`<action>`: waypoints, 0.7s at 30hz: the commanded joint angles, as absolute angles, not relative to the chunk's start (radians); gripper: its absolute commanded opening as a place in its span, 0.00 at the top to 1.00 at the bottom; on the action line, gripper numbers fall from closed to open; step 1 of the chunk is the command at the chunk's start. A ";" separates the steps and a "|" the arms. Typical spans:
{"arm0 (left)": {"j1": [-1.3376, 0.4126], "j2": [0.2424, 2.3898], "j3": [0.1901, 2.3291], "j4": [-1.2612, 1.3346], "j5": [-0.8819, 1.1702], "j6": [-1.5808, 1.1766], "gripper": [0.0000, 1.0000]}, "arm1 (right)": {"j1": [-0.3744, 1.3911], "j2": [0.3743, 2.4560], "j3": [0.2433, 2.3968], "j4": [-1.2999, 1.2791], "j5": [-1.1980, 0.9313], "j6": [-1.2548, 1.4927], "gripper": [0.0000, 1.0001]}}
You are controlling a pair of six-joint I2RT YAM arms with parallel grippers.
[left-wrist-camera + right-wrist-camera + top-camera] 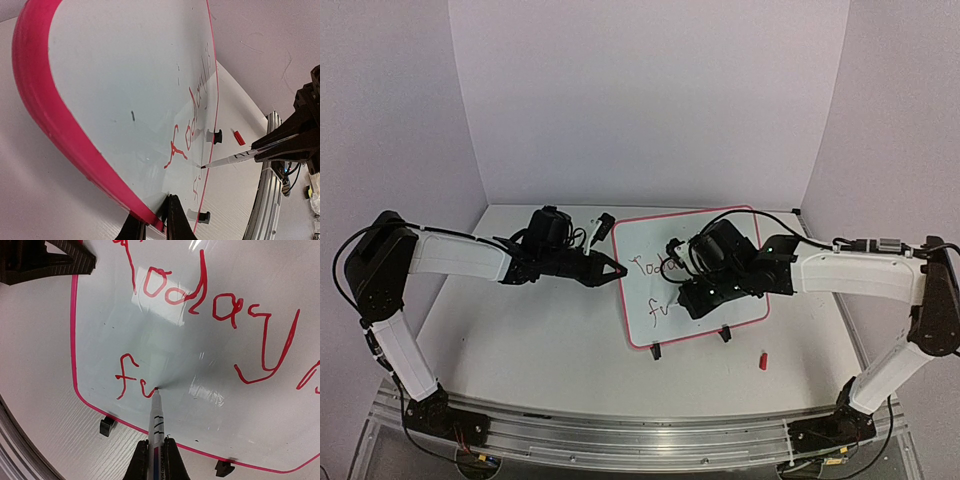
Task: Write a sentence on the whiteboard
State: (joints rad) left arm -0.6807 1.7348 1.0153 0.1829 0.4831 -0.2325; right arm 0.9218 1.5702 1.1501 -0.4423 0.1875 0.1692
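We see the whiteboard [638, 300] propped right of centre in the top view. Our left tool [154, 222] is pinched shut on its pink frame, bottom of the left wrist view. Our right tool [156, 454] is clamped around a marker [156, 420], whose tip touches the board at "fu", below "Today" in the red sentence [202, 275]. A red cap [762, 359] lies on the tabletop [540, 340], lower right.
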 commanded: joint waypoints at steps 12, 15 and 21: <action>-0.655 1.801 0.995 0.020 0.138 -0.072 1.00 | 0.918 1.553 1.139 -0.417 0.198 0.196 1.00; -0.655 1.800 0.995 0.016 0.137 -0.071 1.00 | 0.917 1.545 1.116 -0.421 0.192 0.211 1.00; -0.656 1.796 0.996 0.015 0.132 -0.069 1.00 | 0.918 1.537 1.093 -0.433 0.183 0.225 1.00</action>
